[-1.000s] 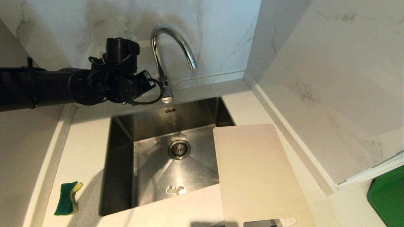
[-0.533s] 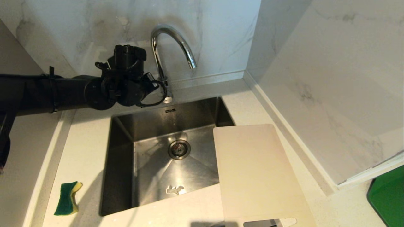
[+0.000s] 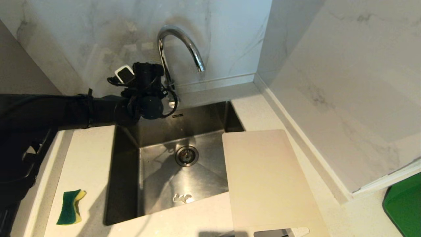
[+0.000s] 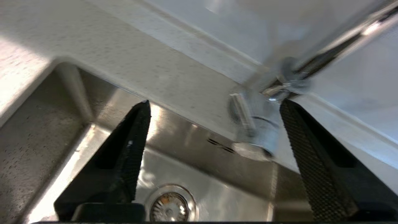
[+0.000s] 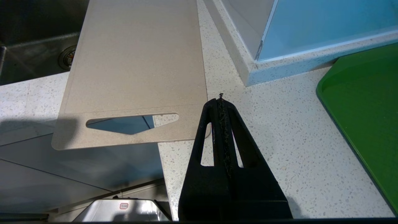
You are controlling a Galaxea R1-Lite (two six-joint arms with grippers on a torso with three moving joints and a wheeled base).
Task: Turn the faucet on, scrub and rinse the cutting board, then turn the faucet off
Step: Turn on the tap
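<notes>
The left gripper (image 4: 214, 105) is open wide, and its two black fingers (image 4: 133, 140) stand apart with nothing held between them. It sits at the back edge of the sink (image 3: 128, 184), right by the bottom of the faucet (image 3: 177, 42). In the left wrist view, the shiny base of the faucet and its small thin lever (image 4: 244, 113) lie between the two fingers, closer to one finger than the other. I cannot tell if a finger touches the lever. The lever is a short stick, and its long way runs along the fingers more than across them. No water can be seen coming out of the spout, so the faucet looks off, and turning it on seems to be the step at hand. The left arm is much nearer to the lever than the right one. The right gripper (image 5: 221, 99) is shut tight and holds nothing. It hangs over the tabletop (image 5: 279, 130) just beside the handle end of the cutting board (image 5: 140, 59). The cutting board lies flat on the right side of the sink, with its far end sticking out over the sink and its slot end toward the robot. A green and yellow sponge (image 3: 70, 206) waits on the tabletop on the left side.
</notes>
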